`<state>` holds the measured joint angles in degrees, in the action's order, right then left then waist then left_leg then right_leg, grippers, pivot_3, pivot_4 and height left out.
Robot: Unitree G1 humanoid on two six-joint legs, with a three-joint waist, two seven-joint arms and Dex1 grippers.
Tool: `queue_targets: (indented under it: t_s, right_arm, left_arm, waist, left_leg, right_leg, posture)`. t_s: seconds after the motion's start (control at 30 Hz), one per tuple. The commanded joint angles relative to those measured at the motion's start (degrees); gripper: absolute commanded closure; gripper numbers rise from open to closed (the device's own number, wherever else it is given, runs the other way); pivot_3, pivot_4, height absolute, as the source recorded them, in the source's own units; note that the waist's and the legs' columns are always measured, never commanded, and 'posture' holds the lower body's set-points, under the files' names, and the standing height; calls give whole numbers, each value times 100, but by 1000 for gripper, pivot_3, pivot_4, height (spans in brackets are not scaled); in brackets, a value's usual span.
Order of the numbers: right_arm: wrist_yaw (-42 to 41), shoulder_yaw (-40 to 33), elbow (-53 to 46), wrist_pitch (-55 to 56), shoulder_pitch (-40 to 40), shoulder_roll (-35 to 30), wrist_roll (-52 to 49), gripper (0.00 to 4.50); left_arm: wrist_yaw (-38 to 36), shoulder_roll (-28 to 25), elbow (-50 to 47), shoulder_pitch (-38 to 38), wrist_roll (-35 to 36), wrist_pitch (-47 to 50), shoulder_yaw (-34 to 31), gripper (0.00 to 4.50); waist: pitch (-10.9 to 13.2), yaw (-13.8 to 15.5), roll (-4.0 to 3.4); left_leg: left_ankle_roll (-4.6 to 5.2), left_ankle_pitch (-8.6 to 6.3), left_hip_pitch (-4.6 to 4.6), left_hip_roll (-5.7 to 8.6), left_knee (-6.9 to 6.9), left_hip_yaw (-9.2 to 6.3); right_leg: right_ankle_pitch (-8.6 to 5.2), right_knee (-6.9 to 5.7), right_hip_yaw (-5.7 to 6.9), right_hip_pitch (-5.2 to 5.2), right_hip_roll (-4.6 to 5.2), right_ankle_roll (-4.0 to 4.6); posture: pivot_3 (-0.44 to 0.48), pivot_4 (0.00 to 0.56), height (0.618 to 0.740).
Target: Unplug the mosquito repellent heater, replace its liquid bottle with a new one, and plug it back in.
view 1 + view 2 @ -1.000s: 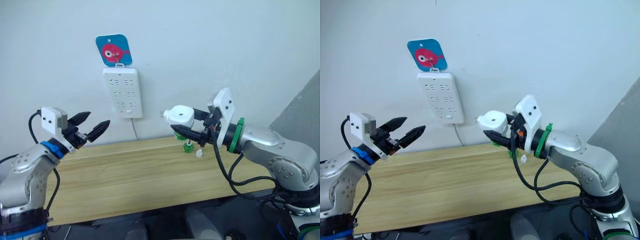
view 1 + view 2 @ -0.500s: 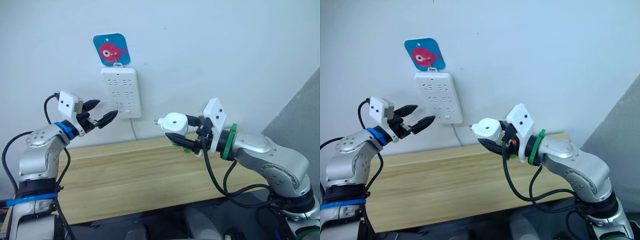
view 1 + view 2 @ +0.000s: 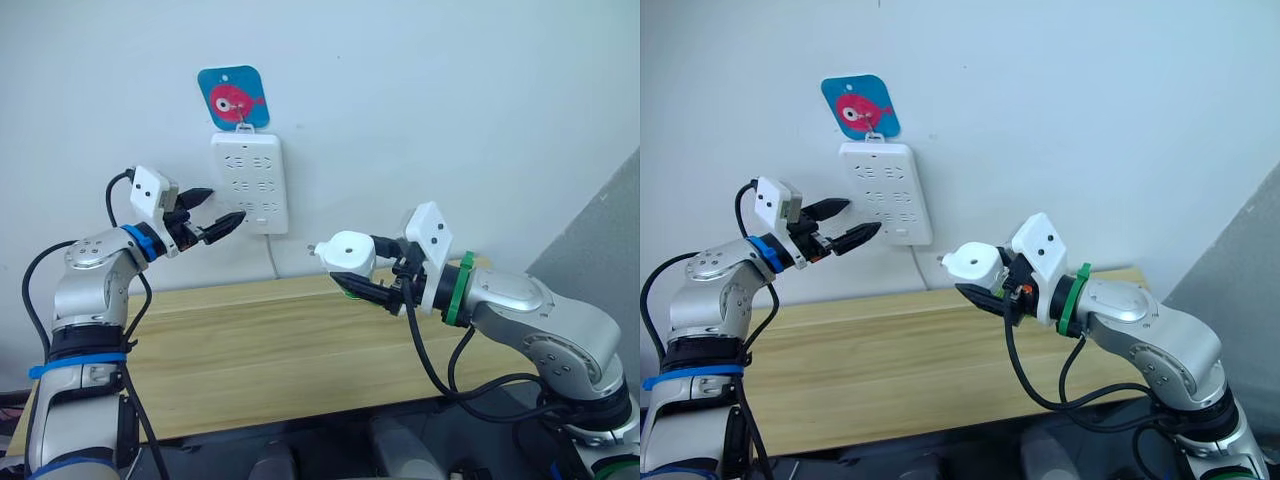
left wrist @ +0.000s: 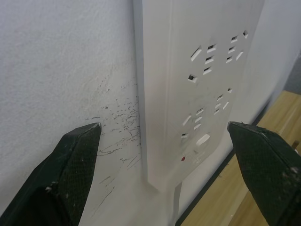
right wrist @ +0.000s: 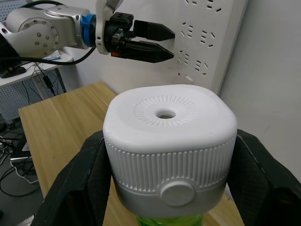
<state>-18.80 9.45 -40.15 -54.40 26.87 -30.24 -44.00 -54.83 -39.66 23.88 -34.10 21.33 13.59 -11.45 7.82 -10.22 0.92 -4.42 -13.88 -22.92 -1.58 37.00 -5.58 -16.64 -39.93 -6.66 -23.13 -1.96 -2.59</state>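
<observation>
White wall behind, wooden table point(image 3: 250, 340) across the lower frame. Left to right:

- Left gripper point(image 3: 222, 211), upper left: fingers spread wide, empty, tips just beside the strip's left edge.
- Power strip point(image 3: 250, 183) on the wall, upper centre-left, under a blue fish tag point(image 3: 232, 99); its cord point(image 3: 270, 262) drops to the table. All sockets look free.
- Heater point(image 3: 344, 255), centre: clamped between the right gripper's point(image 3: 372, 266) fingers, held over the table's back edge, prongs toward the strip, green bottle showing beneath. Well apart from the strip.

Risks, my read:
- Left gripper sits beside the sockets, right on the approach path; the arms could clash near the strip.
- Prongs off-angle at the slots means jamming or the heater twisting in the grip.
- Strip looks hung from a hook; a push could swing it. Left gripper may need to brace it.
</observation>
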Motion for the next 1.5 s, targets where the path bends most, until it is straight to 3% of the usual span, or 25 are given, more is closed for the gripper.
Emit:
queue_targets:
  t_s: [0.03, 0.47, 0.83, 1.1, 1.2, 1.47, 1.5]
  right_arm:
    - [-25, -203, -239, 20, 55, 14, -44, 1528]
    - [10, -274, -297, -176, 116, 63, -121, 1528]
    - [-1, -302, -274, -290, 203, 131, -109, 1528]
    - [-2, -249, -233, -305, 271, 221, -51, 1528]
    - [-4, -220, -208, -303, 303, 263, -28, 1528]
    - [177, 269, 172, -206, 644, 722, 421, 1528]
    - [247, 370, 288, -194, 730, 842, 554, 1528]
  left_arm:
    - [-214, -2, 8, -294, -11, 35, 140, 0]
    - [-302, -5, -64, -221, -6, 51, 173, 0]
    - [-828, -1, -551, -349, 338, 842, 330, 0]
    - [-654, 117, -595, -500, 523, 1115, 156, 0]
    - [-638, 137, -607, -524, 582, 1162, 122, 605]
    - [-550, 243, -728, -422, 620, 1217, 168, 3164]
    - [-518, 259, -745, -409, 627, 1229, 156, 3202]
  waist:
    - [1, 33, 0]
    - [13, -88, 0]
    - [20, -130, -1]
    - [32, -132, 2]
    - [41, -132, 2]
    - [60, -127, 9]
    - [62, -125, 9]
  left_leg:
    - [0, 0, -1, 0, 0, -3]
    - [0, 0, -3, -3, -6, -3]
    - [0, -1, -3, -4, -12, 0]
    - [0, -1, -3, -4, -12, 2]
    - [0, -1, -3, -4, -12, 3]
    - [0, -1, -4, -4, -10, 1]
    - [0, -1, -3, -5, -10, 1]
  right_leg:
    - [0, 1, 2, 0, 0, 0]
    - [-2, 3, 2, -5, -1, 4]
    - [-4, 6, 0, -8, -1, 5]
    - [-4, 6, -1, -8, -1, 4]
    - [-4, 7, -1, -8, -1, 4]
    - [-4, 6, -1, -8, -1, 4]
    - [-4, 6, -1, -8, -1, 4]
  posture:
    - [-222, 139, 740]
    - [-241, 128, 740]
    - [-247, 132, 740]
    - [-244, 130, 740]
    - [-243, 129, 740]
    - [-244, 130, 740]
    - [-247, 130, 740]
